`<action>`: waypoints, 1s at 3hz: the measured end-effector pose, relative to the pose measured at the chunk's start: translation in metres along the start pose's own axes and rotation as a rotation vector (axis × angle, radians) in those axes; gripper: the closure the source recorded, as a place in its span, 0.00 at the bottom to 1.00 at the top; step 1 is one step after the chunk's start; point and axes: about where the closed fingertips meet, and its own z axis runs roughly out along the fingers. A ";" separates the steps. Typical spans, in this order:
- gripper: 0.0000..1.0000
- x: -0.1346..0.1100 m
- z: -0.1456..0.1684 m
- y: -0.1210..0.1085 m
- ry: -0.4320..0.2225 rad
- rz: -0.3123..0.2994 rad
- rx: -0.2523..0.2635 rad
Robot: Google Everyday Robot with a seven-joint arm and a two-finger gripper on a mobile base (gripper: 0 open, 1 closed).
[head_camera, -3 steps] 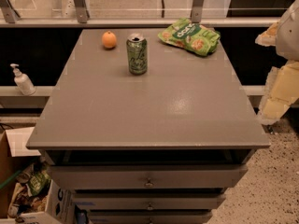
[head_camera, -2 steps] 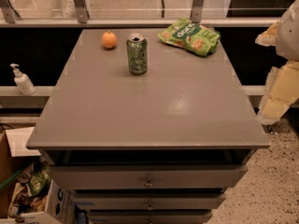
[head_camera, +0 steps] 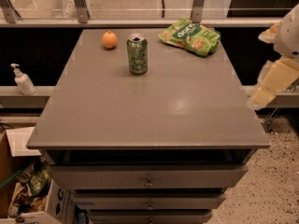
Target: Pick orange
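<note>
The orange (head_camera: 109, 39) sits on the grey table top (head_camera: 154, 111) near its far left corner. A green soda can (head_camera: 137, 53) stands upright just right of it and a little nearer to me. My gripper (head_camera: 267, 88) is at the far right edge of the view, off the table's right side and well away from the orange. Only pale cream parts of it and the arm show there.
A green snack bag (head_camera: 190, 35) lies at the table's far right. A white pump bottle (head_camera: 22, 80) stands on a ledge to the left. Drawers (head_camera: 148, 177) are below the table front. A box of clutter (head_camera: 23, 190) sits on the floor at left.
</note>
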 end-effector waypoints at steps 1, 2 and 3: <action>0.00 -0.001 0.029 -0.032 -0.086 0.054 0.028; 0.00 -0.012 0.061 -0.062 -0.162 0.095 0.043; 0.00 -0.027 0.087 -0.087 -0.249 0.128 0.049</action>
